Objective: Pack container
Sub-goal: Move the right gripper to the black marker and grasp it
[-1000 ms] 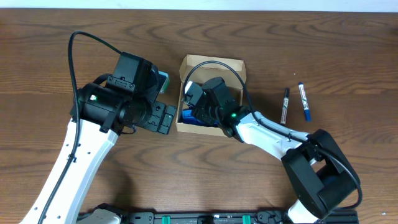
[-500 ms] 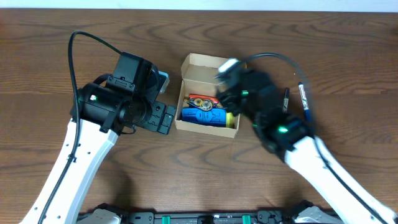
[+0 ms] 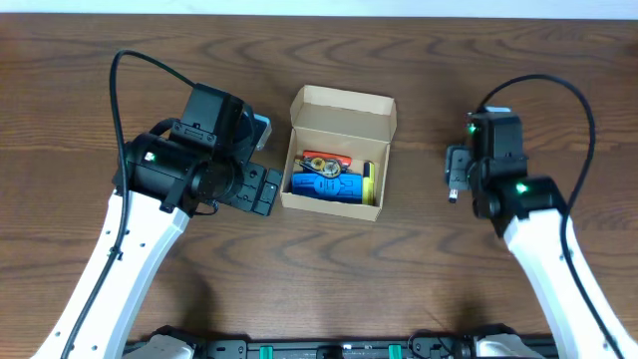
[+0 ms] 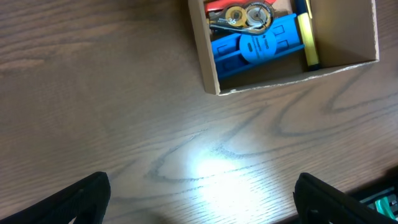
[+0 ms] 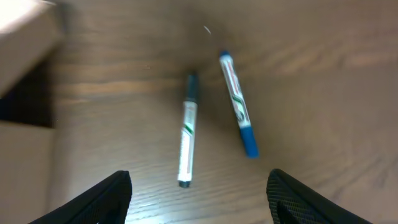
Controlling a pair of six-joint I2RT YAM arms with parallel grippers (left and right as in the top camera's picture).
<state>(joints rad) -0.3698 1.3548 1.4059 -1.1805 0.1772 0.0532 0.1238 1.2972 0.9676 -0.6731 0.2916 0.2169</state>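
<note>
Black-fingered right gripper (image 5: 196, 202), spread and empty, over black marker (image 5: 186, 134) and blue marker (image 5: 238, 106), near each other but apart. Left gripper (image 4: 205, 202) likewise spread, empty, just left of container (image 3: 342, 108), open at centre of table (image 3: 100, 60), partly filled. On descent, probably risks catching both markers or rolling one away, given their closeness and round barrels.

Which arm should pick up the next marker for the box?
Right. The right claw hovers open over the black marker and blue marker; the left claw sits across the box from them.
</note>
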